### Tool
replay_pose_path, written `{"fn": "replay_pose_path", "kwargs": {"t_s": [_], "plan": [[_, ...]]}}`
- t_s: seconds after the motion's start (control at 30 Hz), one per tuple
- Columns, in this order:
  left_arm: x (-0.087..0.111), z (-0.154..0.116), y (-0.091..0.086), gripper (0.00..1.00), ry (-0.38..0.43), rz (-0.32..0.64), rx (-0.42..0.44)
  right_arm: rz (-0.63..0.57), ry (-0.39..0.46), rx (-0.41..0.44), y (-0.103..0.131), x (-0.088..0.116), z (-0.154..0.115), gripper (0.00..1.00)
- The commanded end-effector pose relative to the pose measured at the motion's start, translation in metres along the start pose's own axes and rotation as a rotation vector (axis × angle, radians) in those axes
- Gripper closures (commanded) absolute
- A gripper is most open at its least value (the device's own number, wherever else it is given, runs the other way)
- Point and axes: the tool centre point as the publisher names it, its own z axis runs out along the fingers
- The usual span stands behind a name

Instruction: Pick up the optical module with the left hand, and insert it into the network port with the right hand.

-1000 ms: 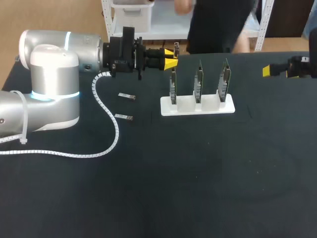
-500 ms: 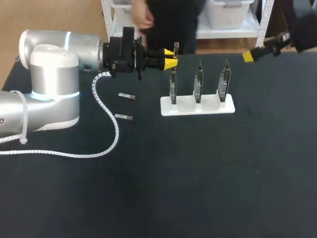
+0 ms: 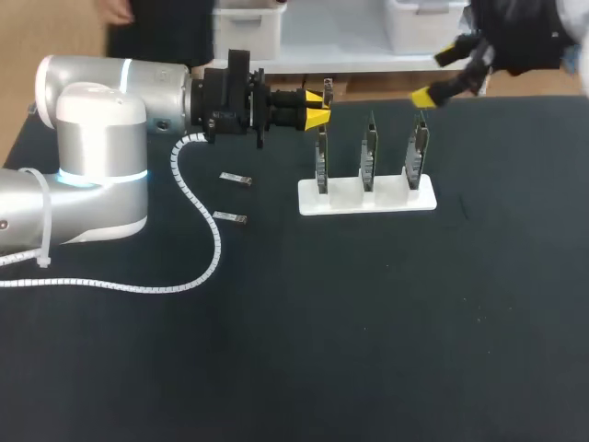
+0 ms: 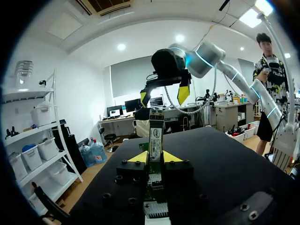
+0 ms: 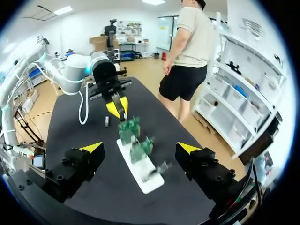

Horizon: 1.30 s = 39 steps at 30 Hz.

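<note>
The left gripper (image 3: 321, 98) pinches the optical module (image 3: 327, 88) upright beside 3 circuit boards (image 3: 369, 147) in a white stand (image 3: 368, 199), apparently offering it for handover to the right gripper (image 3: 438, 75), which hovers wide open and empty.

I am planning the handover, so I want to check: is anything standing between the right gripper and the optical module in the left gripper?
Nothing visible does. The right gripper hangs open beyond the optical module, held upright by the left gripper; the circuit boards on their stand appear lower.
</note>
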Motion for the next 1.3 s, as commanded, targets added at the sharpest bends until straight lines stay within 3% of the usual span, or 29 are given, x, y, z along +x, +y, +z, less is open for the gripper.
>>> {"fn": "replay_pose_path", "kwargs": {"t_s": [0.03,0.13,1.23,1.3], "plan": [[0.001,0.001,0.002,1.00,-0.001,0.001,0.005,-0.022,-0.017,-0.287,-0.008,-0.013,0.041,0.00],[0.001,0.001,0.002,1.00,-0.001,0.001,0.005,-0.019,-0.018,-0.316,-0.007,-0.018,0.045,0.00],[0.001,0.001,0.002,1.00,-0.001,0.001,0.005,-0.019,-0.018,-0.316,-0.007,-0.018,0.045,0.00],[0.001,0.001,0.002,1.00,-0.001,0.001,0.005,-0.077,0.002,-0.321,0.000,-0.032,0.047,0.00]]}}
